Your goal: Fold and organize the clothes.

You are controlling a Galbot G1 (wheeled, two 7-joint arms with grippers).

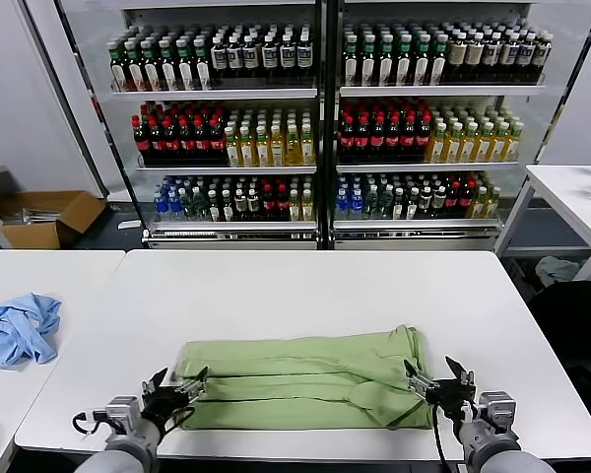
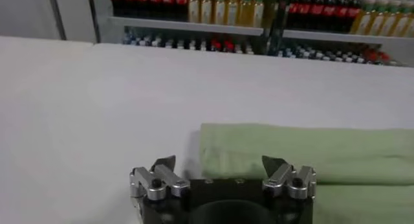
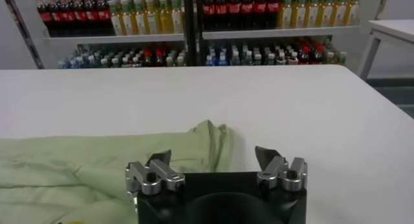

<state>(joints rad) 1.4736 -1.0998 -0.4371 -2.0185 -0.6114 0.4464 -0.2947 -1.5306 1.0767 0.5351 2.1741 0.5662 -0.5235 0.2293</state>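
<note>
head view, white table [image 1: 305, 286], folded green t-shirt [image 1: 305, 379], drink-stocked coolers [image 1: 320, 118] behind — both grippers' fingers spread, empty

No text, brand or number is legible. The labels on the shelved bottles [image 1: 276, 138] are too small to read.

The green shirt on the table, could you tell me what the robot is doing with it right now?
The robot is folding a green shirt, which lies as a long folded band near the front edge of the white table. The left pincer sits at the band's left end and the right pincer at its right end. Both are open and hold nothing. A blue garment lies crumpled on the neighbouring table to the left.
</note>
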